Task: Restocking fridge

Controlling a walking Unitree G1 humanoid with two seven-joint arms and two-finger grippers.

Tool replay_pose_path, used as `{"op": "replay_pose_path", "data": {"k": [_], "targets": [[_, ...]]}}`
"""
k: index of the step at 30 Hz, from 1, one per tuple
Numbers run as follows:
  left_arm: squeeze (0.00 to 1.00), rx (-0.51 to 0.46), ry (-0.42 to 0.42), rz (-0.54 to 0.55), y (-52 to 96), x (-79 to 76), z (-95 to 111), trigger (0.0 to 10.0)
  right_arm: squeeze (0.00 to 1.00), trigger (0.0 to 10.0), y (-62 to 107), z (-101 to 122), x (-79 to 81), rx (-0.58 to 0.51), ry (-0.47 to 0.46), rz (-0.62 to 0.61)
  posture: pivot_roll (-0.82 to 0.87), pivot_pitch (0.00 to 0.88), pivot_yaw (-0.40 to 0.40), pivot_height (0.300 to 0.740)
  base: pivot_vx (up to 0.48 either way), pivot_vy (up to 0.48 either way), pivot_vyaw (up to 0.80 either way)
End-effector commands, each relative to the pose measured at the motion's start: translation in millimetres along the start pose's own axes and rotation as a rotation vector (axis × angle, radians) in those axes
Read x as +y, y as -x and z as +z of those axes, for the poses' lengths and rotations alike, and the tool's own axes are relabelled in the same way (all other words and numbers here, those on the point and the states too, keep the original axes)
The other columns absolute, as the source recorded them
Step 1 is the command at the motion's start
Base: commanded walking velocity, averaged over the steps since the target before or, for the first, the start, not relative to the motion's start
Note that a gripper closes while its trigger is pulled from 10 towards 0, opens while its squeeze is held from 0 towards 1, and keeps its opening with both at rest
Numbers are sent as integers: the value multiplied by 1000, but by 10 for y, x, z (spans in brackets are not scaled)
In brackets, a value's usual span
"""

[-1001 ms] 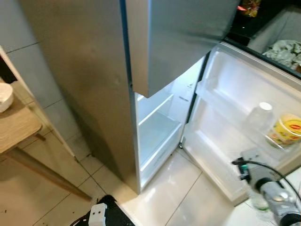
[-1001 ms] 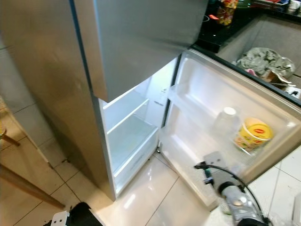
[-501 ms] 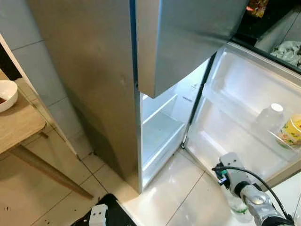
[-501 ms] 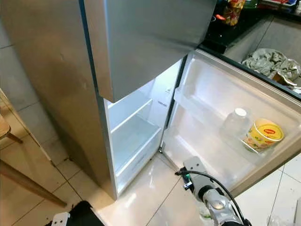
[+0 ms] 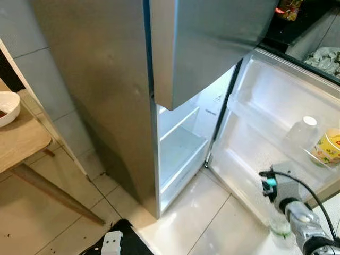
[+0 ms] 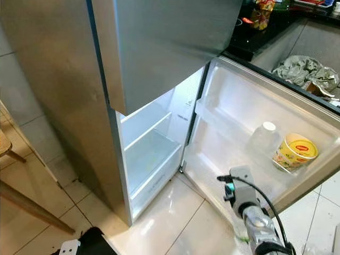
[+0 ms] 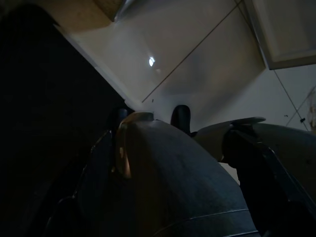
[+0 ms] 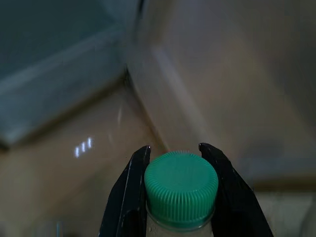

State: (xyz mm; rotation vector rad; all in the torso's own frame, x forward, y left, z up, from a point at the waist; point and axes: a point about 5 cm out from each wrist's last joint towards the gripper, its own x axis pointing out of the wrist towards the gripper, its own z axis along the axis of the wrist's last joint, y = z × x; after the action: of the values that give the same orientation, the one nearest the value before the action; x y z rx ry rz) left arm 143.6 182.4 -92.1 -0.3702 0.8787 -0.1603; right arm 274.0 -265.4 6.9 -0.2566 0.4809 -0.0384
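Observation:
The steel fridge (image 5: 106,79) stands with its lower door (image 5: 265,111) swung open to the right. Its lit inner compartment (image 5: 180,151) holds bare white shelves. The door shelf carries a clear bottle with a white cap and a yellow tub (image 5: 328,146). My right arm (image 5: 297,212) reaches in low at the right, beside the door's lower edge, with a clear bottle (image 5: 279,226) hanging under it. My right gripper (image 8: 174,148) is shut on the bottle's neck, just under its green cap (image 8: 180,182). The left arm hangs idle; its wrist view is dark.
A wooden table (image 5: 21,141) with a white bowl (image 5: 8,106) stands at the left. A black counter (image 6: 255,37) and crumpled bags (image 6: 303,69) lie behind the door. The floor (image 5: 186,223) is glossy white tile.
Since half a second ago my right arm has swung right with the bottle, closer to the open door. The camera has shifted slightly.

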Motion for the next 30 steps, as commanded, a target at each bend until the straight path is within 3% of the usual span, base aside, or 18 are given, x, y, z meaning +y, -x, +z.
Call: {"op": "replay_pose_path", "data": {"k": [1,2,3,7,12,18,30], "targets": [[0,41,-1,9,4,-28,-97,10000,0,10000,69,-222,29,100,7,-1,-45,86,-40,740,0,0,0],[0,45,-6,13,3,-29,-101,10000,0,10000,111,-335,57,145,2,2,-45,86,-40,740,0,0,0],[0,65,1,41,6,-17,-126,10000,0,10000,233,-598,112,243,-12,0,-43,87,-40,740,0,0,0],[0,68,-2,47,6,-15,-130,10000,0,10000,345,-803,169,323,-15,9,-41,86,-40,740,0,0,0],[0,64,-11,49,14,-5,-132,10000,0,10000,672,-1272,337,504,-50,45,-43,87,-36,740,0,0,-480],[0,77,-22,58,19,3,-145,10000,0,10000,788,-1403,375,549,-68,50,-50,86,-32,740,0,0,-800],[0,72,-35,52,-13,-24,-98,10000,0,10000,754,-1370,465,540,-64,78,-48,79,-26,740,0,0,-800]]}}
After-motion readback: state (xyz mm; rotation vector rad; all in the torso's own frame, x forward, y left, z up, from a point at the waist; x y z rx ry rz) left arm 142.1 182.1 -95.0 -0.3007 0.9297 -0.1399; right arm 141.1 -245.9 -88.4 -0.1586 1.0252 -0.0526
